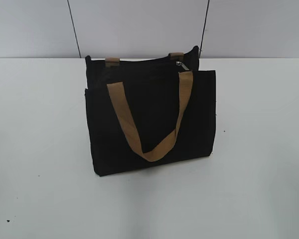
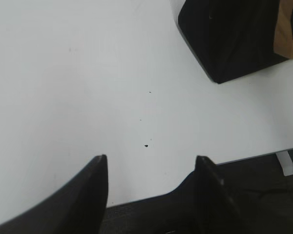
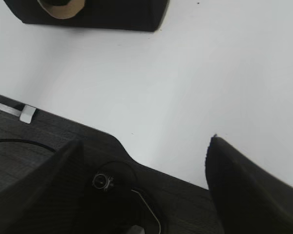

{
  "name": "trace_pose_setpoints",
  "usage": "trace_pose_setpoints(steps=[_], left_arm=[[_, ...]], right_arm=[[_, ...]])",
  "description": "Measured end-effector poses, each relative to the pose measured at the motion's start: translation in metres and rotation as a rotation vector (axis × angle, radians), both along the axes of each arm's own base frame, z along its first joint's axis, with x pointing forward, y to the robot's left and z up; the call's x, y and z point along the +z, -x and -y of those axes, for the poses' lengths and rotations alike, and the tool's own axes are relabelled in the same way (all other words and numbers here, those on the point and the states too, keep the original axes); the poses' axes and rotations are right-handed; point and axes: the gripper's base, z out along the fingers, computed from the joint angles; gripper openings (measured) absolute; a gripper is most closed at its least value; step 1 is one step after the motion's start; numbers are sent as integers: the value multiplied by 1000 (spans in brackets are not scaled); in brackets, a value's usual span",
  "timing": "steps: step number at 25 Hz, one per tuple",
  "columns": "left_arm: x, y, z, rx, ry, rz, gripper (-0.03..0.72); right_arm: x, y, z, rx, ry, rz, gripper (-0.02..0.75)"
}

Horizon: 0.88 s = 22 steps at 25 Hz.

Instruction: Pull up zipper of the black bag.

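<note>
The black bag (image 1: 149, 119) stands upright on the white table, mid-table in the exterior view, with a tan strap handle (image 1: 152, 119) hanging down its front. The zipper (image 1: 144, 60) runs along its top edge, with a small silver pull (image 1: 182, 65) near the right end. The bag's corner shows at the top right of the left wrist view (image 2: 234, 39) and at the top left of the right wrist view (image 3: 102, 14). My left gripper (image 2: 151, 161) is open and empty over the table's near edge, far from the bag. My right gripper (image 3: 144, 144) is open and empty, also at the near edge.
The white table (image 1: 40, 149) spreads around the bag. A grey wall (image 1: 139, 25) with dark seams is behind. The table's front edge and dark floor show in the left wrist view (image 2: 263, 195) and the right wrist view (image 3: 39, 146), with a cable on the floor (image 3: 146, 204).
</note>
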Motion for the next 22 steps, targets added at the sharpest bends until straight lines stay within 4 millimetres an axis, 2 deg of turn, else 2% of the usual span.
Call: trace_pose_setpoints(steps=[2, 5, 9, 14, 22], left_arm=[[-8, 9, -3, -6, 7, 26, 433], [-10, 19, -6, -14, 23, 107, 433], [-14, 26, -9, -25, 35, 188, 433], [-15, 26, -9, -27, 34, 200, 433], [-15, 26, -9, -27, 35, 201, 433]], right_arm=[[0, 14, 6, -22, 35, 38, 587], [0, 29, 14, -55, 78, 117, 587], [0, 40, 18, -77, 89, 189, 577], [-18, 38, 19, -103, 77, 178, 555], [-19, 36, 20, -127, 65, 190, 555]])
